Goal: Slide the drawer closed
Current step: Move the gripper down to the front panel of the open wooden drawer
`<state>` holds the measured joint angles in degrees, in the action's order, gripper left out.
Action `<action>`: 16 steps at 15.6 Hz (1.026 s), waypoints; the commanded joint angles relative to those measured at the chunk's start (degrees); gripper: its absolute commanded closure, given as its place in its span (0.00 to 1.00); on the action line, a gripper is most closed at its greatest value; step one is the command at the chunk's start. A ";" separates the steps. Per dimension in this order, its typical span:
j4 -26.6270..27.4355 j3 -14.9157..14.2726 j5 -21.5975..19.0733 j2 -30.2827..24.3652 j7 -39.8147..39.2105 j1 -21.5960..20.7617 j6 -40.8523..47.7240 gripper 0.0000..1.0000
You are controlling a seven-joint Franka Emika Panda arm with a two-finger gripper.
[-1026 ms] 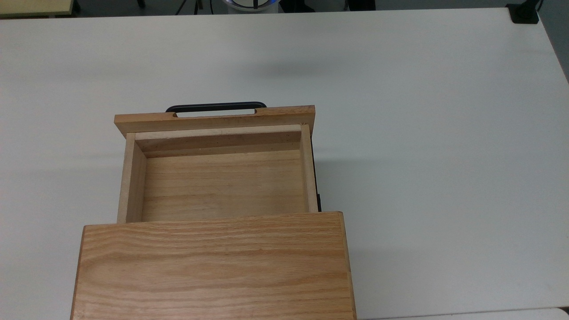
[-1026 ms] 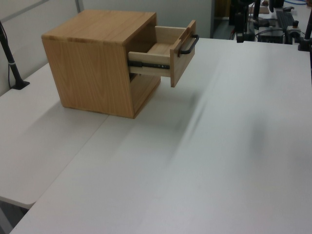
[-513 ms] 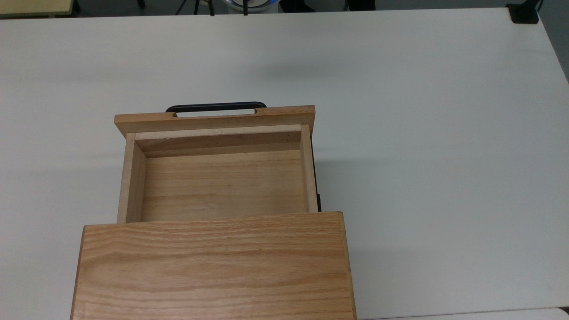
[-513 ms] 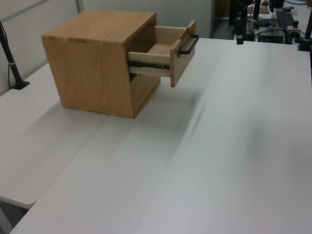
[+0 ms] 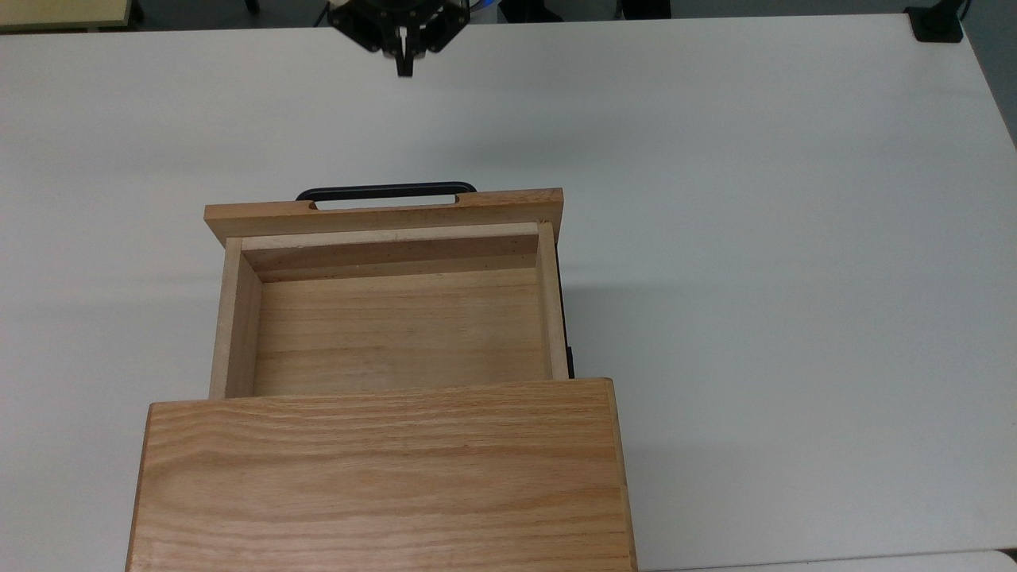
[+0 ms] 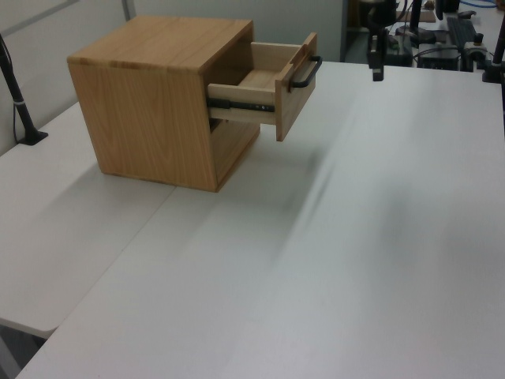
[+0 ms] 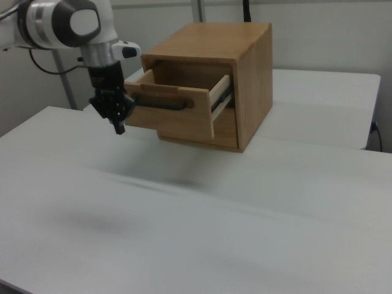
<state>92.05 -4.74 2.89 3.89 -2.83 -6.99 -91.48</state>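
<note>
Risking most here a push that lands off-centre on the front panel (image 5: 381,213); likely skews the drawer (image 5: 397,318) on its side rail (image 6: 245,101) and jams it partway out of the cabinet (image 5: 381,477); better aimed at the middle of the panel, square to the cabinet's front.

Risking also a catch on the black handle (image 5: 387,191), standing proud of the panel on the side away from the cabinet; could snag a fingertip under the bar, or glance off it and slip past the panel's edge.

Shoving too hard probably slides the whole cabinet back across the table (image 5: 755,238), with nothing seen holding it down; calls for a slow, steady press.

Finding the drawer pulled well out of the cabinet's front, empty inside, with its panel hanging above the table and not touching it.

Seeing the gripper (image 5: 404,63) well apart from the cabinet, out in front of the handle and roughly in line with it, pointing down; pinched narrow to a point and holding nothing.

Leaving bare table between the gripper and the cabinet's front, and wide room to either side of the cabinet; meeting no obstacle on a straight run in toward the cabinet.
</note>
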 commanded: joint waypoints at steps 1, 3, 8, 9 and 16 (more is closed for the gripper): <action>-1.26 -0.45 0.09 3.48 -0.15 0.39 -3.52 1.00; -2.04 -0.53 -0.16 4.97 -0.24 1.18 -7.29 1.00; -3.45 -0.53 -4.29 9.55 -0.33 2.68 -16.96 1.00; -3.80 -0.53 -4.91 10.08 -0.33 2.68 -18.20 1.00; -5.48 -0.45 -7.90 12.72 0.02 2.42 -30.75 1.00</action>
<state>88.36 -4.79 -3.12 15.11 -2.83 -4.11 -116.62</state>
